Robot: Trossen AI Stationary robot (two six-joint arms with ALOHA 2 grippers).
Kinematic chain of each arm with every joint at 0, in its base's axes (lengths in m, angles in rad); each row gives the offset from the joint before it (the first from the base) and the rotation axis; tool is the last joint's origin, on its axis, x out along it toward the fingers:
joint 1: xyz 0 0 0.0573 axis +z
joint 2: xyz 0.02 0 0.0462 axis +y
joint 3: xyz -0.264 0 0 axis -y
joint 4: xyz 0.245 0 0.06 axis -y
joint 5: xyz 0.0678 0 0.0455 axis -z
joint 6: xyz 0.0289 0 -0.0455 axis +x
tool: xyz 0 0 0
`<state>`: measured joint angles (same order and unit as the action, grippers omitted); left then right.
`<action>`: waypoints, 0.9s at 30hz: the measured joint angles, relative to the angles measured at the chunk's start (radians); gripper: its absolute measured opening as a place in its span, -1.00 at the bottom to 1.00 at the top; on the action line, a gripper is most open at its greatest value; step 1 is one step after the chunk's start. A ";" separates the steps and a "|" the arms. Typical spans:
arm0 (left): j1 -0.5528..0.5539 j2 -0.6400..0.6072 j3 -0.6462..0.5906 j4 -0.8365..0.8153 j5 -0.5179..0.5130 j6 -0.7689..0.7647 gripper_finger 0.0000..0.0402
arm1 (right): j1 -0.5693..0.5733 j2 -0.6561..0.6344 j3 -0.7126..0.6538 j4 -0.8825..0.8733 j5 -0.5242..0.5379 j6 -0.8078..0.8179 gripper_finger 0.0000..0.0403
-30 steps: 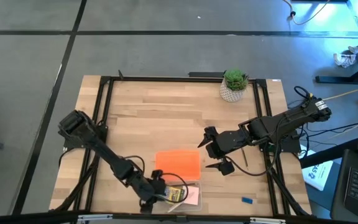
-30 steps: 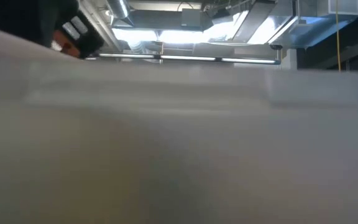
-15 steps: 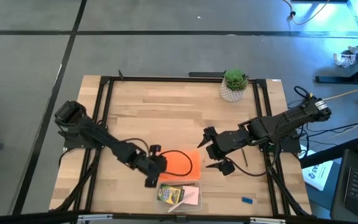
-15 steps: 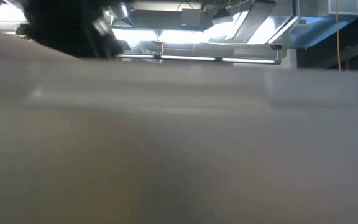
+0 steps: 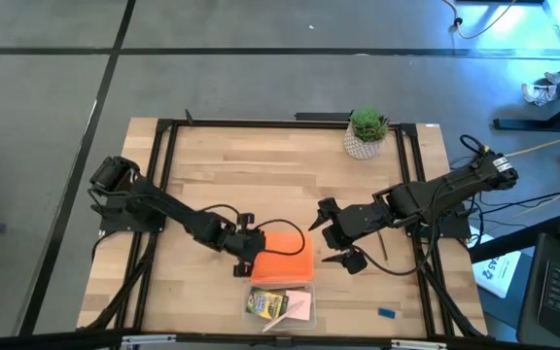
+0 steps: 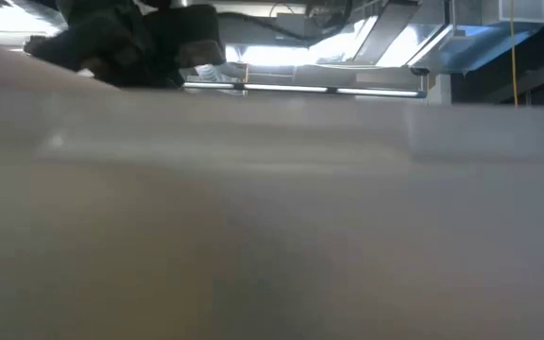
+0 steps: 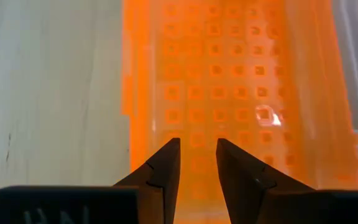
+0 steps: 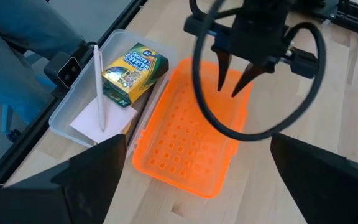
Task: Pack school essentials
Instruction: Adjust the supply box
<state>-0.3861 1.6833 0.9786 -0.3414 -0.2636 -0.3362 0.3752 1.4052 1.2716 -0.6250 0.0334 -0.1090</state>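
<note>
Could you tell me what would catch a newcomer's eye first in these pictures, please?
The bright orange lid near the table's front edge stands out most, with the left hand poised just over it, fingers slightly apart. Beside the lid, the clear case holds a green-and-yellow crayon box. The right hand waits wide open to the lid's right, and a potted plant stands at the far edge.

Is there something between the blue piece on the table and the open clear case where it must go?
Nothing visible: bare wood lies between the blue piece and the clear case, which stands open with its orange lid folded away on the far side.
</note>
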 joint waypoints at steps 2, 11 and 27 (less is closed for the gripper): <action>0.005 0.000 -0.018 0.009 0.001 -0.002 -0.52 | 0.000 0.000 0.000 0.000 0.000 0.000 0.97; 0.025 0.000 -0.026 0.010 -0.036 -0.001 -0.52 | 0.000 0.000 0.000 0.000 0.000 -0.001 0.97; 0.113 0.000 -0.026 0.010 -0.068 -0.008 -0.52 | 0.000 0.000 0.000 -0.001 0.000 -0.001 0.97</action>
<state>-0.2731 1.6833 0.9527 -0.3317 -0.3311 -0.3446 0.3753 1.4052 1.2713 -0.6258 0.0334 -0.1101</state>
